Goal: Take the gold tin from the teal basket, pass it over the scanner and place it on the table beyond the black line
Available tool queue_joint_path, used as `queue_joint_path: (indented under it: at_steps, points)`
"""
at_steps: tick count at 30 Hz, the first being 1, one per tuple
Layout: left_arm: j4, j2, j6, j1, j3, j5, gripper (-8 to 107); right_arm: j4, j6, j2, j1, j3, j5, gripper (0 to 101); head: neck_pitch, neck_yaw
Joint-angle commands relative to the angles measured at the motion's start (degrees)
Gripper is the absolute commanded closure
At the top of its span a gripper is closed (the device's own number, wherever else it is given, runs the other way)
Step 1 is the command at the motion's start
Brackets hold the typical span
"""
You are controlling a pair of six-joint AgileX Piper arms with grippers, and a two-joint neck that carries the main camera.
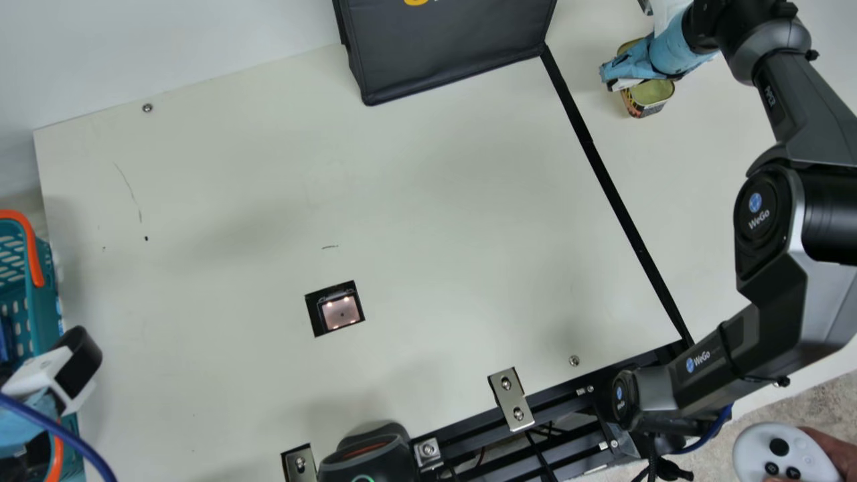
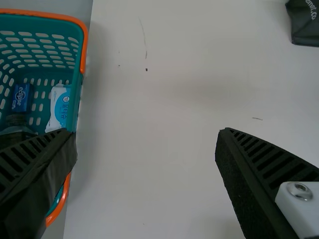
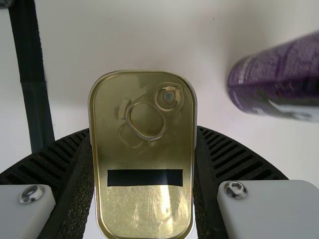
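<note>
The gold tin [image 3: 144,154], nearest our right wrist camera, is gripped in our right hand [image 1: 637,72] beyond the black line [image 1: 618,201]; we cannot tell whether it touches the table [image 1: 435,201]. Our left hand [image 1: 57,405] hangs unclasped above the teal basket [image 1: 45,304]'s rim.

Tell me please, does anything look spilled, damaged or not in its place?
Nothing looks spilled or out of place. Only the table has a few thin dark marks on its left half, perhaps scratches or pen strokes, odd against the pale surface.

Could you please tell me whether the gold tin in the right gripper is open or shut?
The gold tin is shut: its lid spans rim to rim, with the pull ring lying flat.
</note>
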Motion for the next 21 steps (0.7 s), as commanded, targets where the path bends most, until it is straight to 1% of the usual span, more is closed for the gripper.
queue_joint_path:
  at_steps: [1, 6, 12, 21]
  points:
    - [0.0, 0.0, 0.0, 0.0, 0.0, 0.0, 9, 1.53, -1.96, 0.69, -0.12, -0.88, -0.13, 101, -1.66, -0.13]
    - [0.0, 0.0, 0.0, 0.0, 0.0, 0.0, 9, 4.92, -4.99, 2.19, -0.39, -2.66, -0.74, 101, -1.66, -0.13]
    - [0.0, 0.0, 0.0, 0.0, 0.0, 0.0, 9, 8.22, -7.39, 3.34, -0.61, -3.57, -2.03, 101, -1.66, -0.13]
    - [0.0, 0.0, 0.0, 0.0, 0.0, 0.0, 9, 9.69, -8.27, 4.73, -0.25, -3.42, -4.63, 101, -1.66, -0.13]
